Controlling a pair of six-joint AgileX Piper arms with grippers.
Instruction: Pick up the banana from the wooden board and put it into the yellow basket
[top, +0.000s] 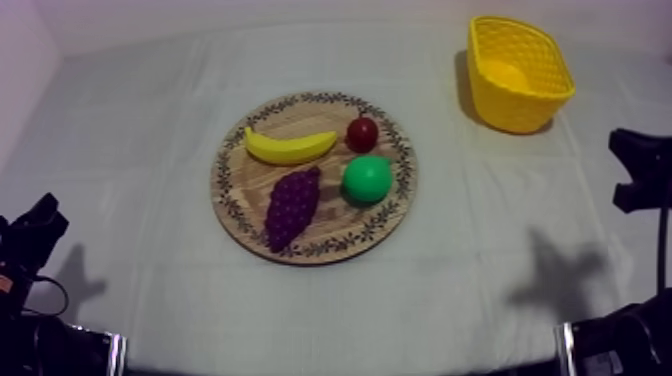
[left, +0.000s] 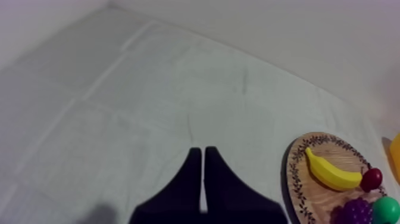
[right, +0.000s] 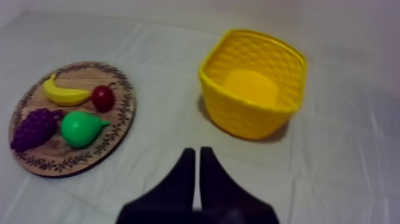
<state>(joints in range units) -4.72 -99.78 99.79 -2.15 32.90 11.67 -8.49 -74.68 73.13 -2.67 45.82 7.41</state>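
The yellow banana lies on the back left part of the round wooden board in mid-table. The yellow basket stands at the back right with nothing in it. My left gripper rests low at the left edge, far from the board. Its fingers lie together as a narrow wedge over bare cloth, with the banana off to the side. My right gripper sits at the right edge, shut on nothing, pointing between the basket and the board. The banana lies at the board's far side.
Also on the board are a small red fruit beside the banana's tip, a green pear and a bunch of purple grapes. Open cloth lies between board and basket.
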